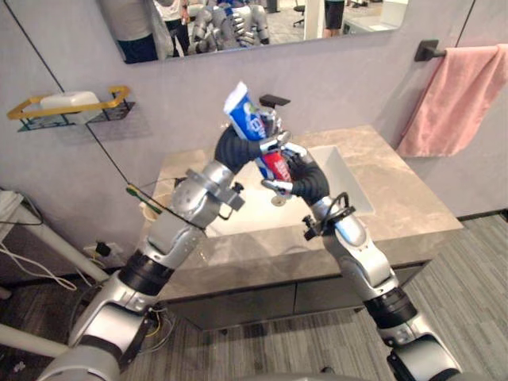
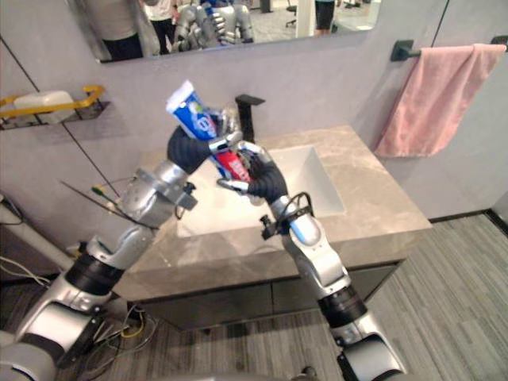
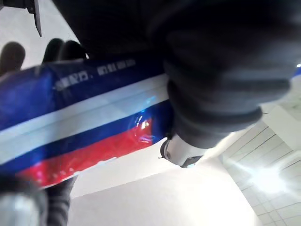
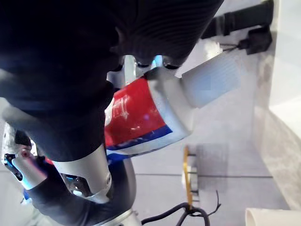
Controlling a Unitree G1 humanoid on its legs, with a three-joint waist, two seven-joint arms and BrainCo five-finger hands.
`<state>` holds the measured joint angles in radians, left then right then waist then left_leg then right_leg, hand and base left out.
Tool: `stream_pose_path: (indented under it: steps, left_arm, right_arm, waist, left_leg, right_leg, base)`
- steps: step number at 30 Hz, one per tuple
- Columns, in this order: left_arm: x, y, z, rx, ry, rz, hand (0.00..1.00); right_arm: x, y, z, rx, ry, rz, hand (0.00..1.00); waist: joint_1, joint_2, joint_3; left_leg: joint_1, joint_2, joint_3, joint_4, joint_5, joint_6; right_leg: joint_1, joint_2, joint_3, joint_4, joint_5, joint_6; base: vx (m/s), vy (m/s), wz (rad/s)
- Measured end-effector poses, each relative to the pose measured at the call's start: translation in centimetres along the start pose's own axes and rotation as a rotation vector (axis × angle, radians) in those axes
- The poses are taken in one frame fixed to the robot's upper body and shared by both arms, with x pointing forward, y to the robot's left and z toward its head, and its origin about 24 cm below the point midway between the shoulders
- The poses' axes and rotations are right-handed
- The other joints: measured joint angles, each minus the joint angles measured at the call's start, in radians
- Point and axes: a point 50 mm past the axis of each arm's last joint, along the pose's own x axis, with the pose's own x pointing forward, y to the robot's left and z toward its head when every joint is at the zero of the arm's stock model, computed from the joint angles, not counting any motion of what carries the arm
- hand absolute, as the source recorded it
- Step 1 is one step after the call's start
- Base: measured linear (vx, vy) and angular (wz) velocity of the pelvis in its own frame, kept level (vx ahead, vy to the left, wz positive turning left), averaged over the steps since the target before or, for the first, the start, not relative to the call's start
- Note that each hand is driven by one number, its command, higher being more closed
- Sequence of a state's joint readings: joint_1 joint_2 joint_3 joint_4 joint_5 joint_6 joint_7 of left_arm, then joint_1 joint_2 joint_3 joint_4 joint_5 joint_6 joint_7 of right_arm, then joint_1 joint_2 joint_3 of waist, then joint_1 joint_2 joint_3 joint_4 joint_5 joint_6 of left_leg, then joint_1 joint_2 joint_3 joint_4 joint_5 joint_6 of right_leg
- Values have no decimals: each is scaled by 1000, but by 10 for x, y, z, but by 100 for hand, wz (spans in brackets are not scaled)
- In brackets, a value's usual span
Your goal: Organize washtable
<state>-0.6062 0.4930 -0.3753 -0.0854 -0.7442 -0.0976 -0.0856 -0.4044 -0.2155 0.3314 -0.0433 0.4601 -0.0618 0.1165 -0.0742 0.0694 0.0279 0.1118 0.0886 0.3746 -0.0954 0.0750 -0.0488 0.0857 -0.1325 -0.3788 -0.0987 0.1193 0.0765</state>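
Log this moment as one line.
left hand: grips toothpaste tube | right hand: letting go of its cap end | position: tilted above sink

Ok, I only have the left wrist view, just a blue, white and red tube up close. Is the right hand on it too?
Observer: Yes, but the right hand is letting go of the toothpaste tube at its red lower end; the left hand holds it higher up.
Operator: What is it over?
Observer: The white sink; it is raised in front of the black faucet.
Operator: Is the cap on?
Observer: Yes, the right wrist view shows a white ribbed cap on it.
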Motion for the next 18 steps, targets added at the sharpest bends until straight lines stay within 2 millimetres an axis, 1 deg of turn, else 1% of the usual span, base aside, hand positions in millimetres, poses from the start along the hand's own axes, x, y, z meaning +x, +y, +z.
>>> stream_pose_path:
  steps: [2, 5, 7, 8, 9, 10, 12, 13, 14, 15, 16, 18]
  left_arm:
    - [0, 6, 6, 8, -23, 26, 100]
    - [-1, 15, 14, 22, -52, 62, 100]
    - [-4, 25, 23, 57, -73, 92, 100]
    - [-5, 29, 26, 71, -79, 103, 100]
    - [-8, 37, 34, 99, -91, 125, 100]
    - [-9, 41, 38, 116, -98, 136, 100]
    - [-18, 59, 59, 186, -140, 192, 100]
    - [-21, 63, 65, 205, -153, 208, 100]
    - [-29, 71, 78, 246, -181, 238, 100]
    - [-37, 75, 90, 283, -213, 257, 100]
    - [-41, 76, 95, 303, -224, 263, 100]
    - [-53, 80, 109, 375, -235, 273, 100]
  right_arm:
    - [0, -2, 1, -1, -3, -7, 0]
    - [-2, -13, 6, -16, -21, -50, 0]
    - [-8, -28, 14, -27, -51, -117, 0]
    - [-11, -32, 16, -31, -63, -138, 0]
    - [-20, -41, 22, -45, -85, -185, 0]
    - [-25, -45, 25, -53, -95, -207, 0]
    - [-52, -64, 33, -90, -112, -311, 0]
    - [-59, -69, 34, -99, -112, -341, 0]
    - [-74, -78, 34, -113, -105, -404, 0]
    - [-91, -87, 34, -125, -93, -477, 0]
    - [-99, -92, 34, -132, -87, -512, 0]
    - [-123, -100, 32, -148, -53, -604, 0]
  waist:
    - [0, 0, 0]
    - [2, 0, 0]
    - [4, 0, 0]
    - [4, 0, 0]
    - [4, 0, 0]
    - [4, 0, 0]
    - [5, 0, 0]
    - [4, 0, 0]
    - [0, 0, 0]
    - [-1, 0, 0]
    - [-1, 0, 0]
    - [-1, 1, 0]
  left_leg:
    - [1, 0, 0, 0, 0, 0]
    - [3, 0, 2, 0, 0, 0]
    - [4, 0, 5, 0, 0, 0]
    - [4, 0, 5, 0, 0, 0]
    - [4, 0, 5, 0, 0, 0]
    - [4, 0, 5, 0, 0, 0]
    - [4, 0, 4, 0, 0, 0]
    - [4, 0, 4, 0, 0, 0]
    - [4, 0, 4, 0, 0, 0]
    - [4, 0, 4, 0, -1, 0]
    - [4, 1, 2, -1, -1, 0]
    - [3, 1, -7, -5, -1, -1]
  right_leg:
    - [1, 0, 0, 0, 0, 0]
    - [3, 0, 0, 0, 0, 0]
    - [5, 0, 0, 0, 0, 0]
    - [5, 0, 0, 0, 0, 0]
    - [5, 0, 0, 0, 0, 0]
    - [5, 0, -1, 0, 0, 0]
    - [5, 0, -1, 0, 0, 0]
    - [5, 0, -1, 0, 0, 0]
    - [5, 0, -1, -2, -1, 0]
    - [5, 0, -2, -3, -1, 0]
    - [5, 0, -3, -4, -2, 0]
    - [8, -2, -8, -4, -6, -1]
  base:
    - [0, 0, 0]
    - [0, 0, 0]
    - [0, 0, 0]
    - [0, 0, 0]
    - [0, 0, 0]
    - [0, 0, 0]
    - [0, 0, 0]
    - [0, 0, 0]
    - [0, 0, 0]
    - [0, 0, 0]
    - [0, 0, 0]
    - [0, 0, 8]
